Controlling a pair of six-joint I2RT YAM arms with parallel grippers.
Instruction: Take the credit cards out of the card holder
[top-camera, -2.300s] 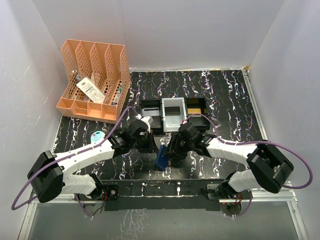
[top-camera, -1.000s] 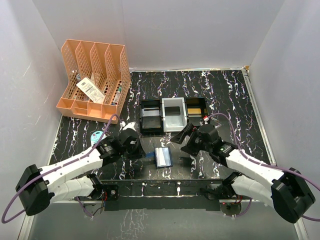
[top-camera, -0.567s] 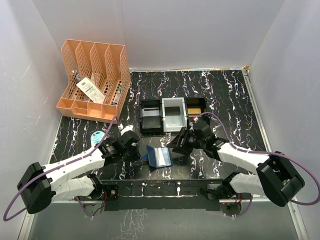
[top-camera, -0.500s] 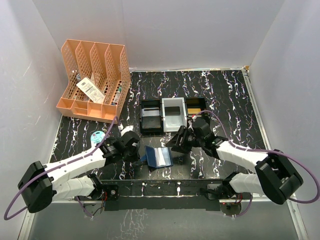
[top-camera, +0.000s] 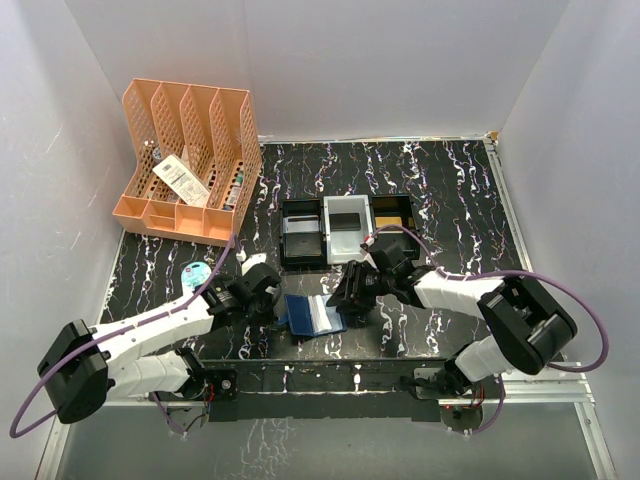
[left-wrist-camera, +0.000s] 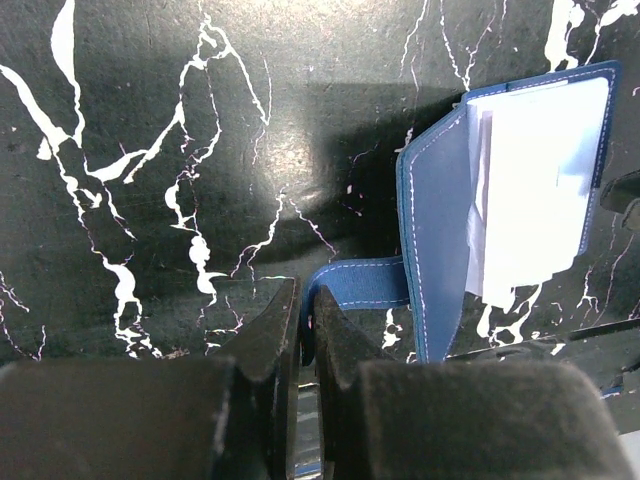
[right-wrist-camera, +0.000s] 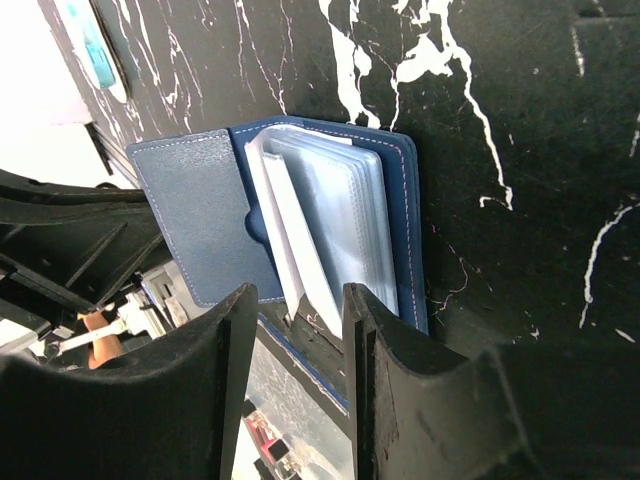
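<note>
While your left gripper (left-wrist-camera: 305, 300) pinches the strap (left-wrist-camera: 360, 283) of the card holder (top-camera: 312, 315), it lies open on the table (top-camera: 440, 190), credit cards (left-wrist-camera: 540, 190) inside their sleeves (right-wrist-camera: 345, 210). Your right gripper (right-wrist-camera: 298, 300) straddles them, jaws apart; none is out yet.

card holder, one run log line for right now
card holder: lying open | left gripper: shut on its strap | right gripper: open, straddling edge of clear sleeves

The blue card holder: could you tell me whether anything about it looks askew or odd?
The navy-blue bifold card holder lies splayed open on the black marbled table, its clear sleeves fanned unevenly, its strap pinched in the shut left pincer. Nothing looks spilled or damaged.
</note>
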